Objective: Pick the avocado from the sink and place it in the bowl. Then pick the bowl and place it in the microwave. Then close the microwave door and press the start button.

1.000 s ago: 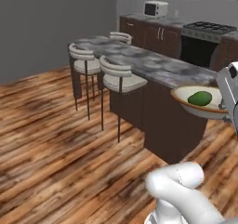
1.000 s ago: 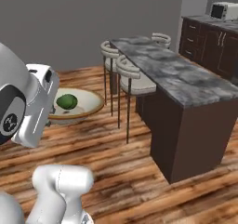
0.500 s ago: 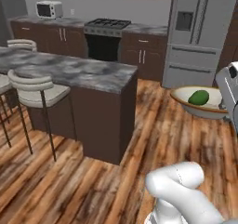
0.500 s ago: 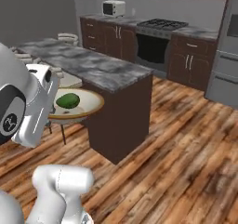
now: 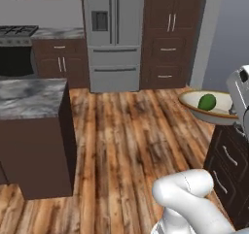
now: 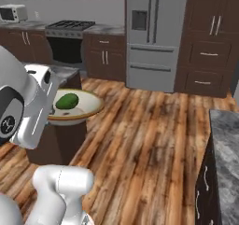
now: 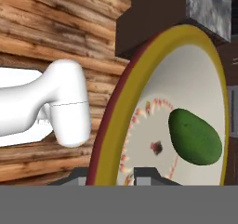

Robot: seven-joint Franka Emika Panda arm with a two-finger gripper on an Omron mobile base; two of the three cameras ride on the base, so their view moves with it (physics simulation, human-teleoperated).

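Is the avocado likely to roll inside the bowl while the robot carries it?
Probably somewhat. The avocado is rounded and lies loose on the smooth inside of the bowl, off centre. The raised rim should likely keep it in, since the gripper holds the bowl roughly level.

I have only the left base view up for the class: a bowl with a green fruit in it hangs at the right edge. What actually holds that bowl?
Observer: The gripper holds it. In the hand view its two dark finger tips straddle the rim of the bowl, one outside and one inside.
Operator: Is the fruit loose in there?
Observer: The avocado lies on the bowl's pale inner face, apart from the fingertips, beside a ring of small painted marks.
Operator: Any microwave in sight?
Observer: In the right base view a small white microwave sits on the far counter at the upper left, beyond the stove.
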